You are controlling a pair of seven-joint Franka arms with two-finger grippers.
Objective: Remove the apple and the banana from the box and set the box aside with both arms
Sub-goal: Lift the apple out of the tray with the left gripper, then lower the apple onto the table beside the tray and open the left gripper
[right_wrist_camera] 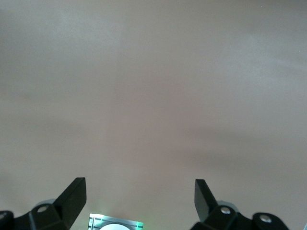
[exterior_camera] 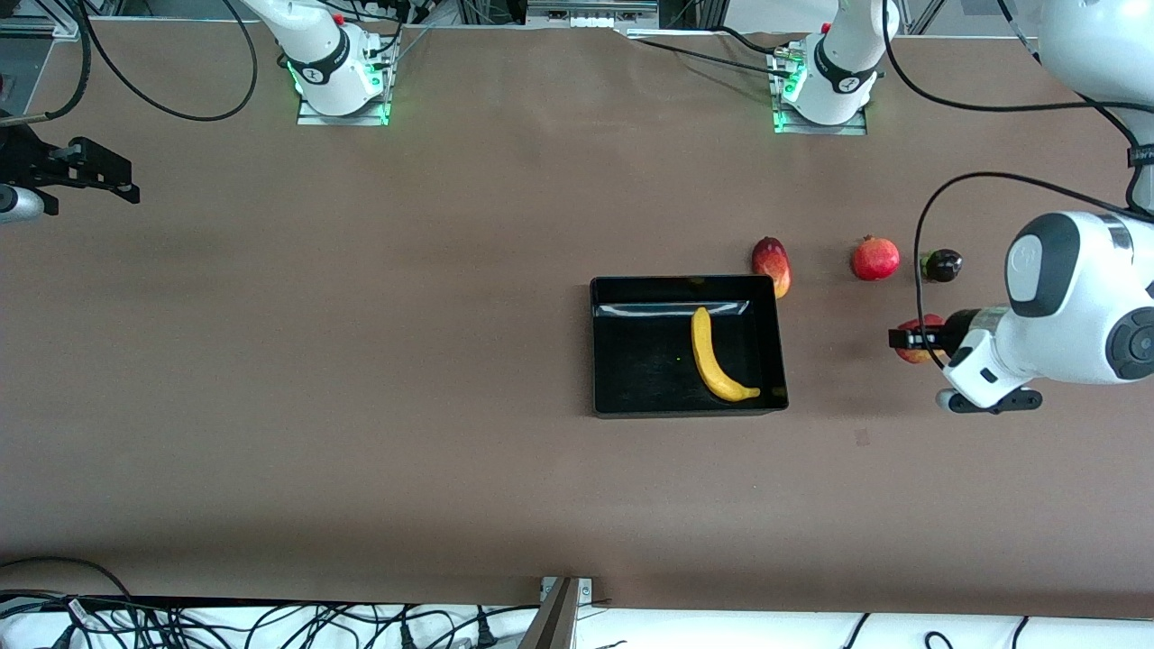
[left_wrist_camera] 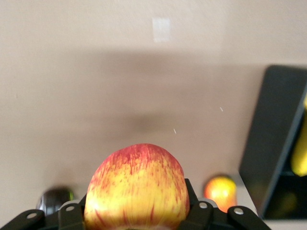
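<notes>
The black box (exterior_camera: 602,347) holds the banana (exterior_camera: 715,357). Toward the left arm's end, the left gripper (exterior_camera: 911,339) pinches the apple (exterior_camera: 921,324) above bare table (exterior_camera: 361,379). The waiting right gripper (exterior_camera: 108,176) hangs spread at the table's edge

Front cam high, facing both bases; wrist cams close over counter (exterior_camera: 361,361) — left shares box (exterior_camera: 604,361) with front.

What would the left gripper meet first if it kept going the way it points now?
Probably the table: the left gripper, shut on the apple, points nearly straight down, with bare table below. Height is unclear.
</notes>
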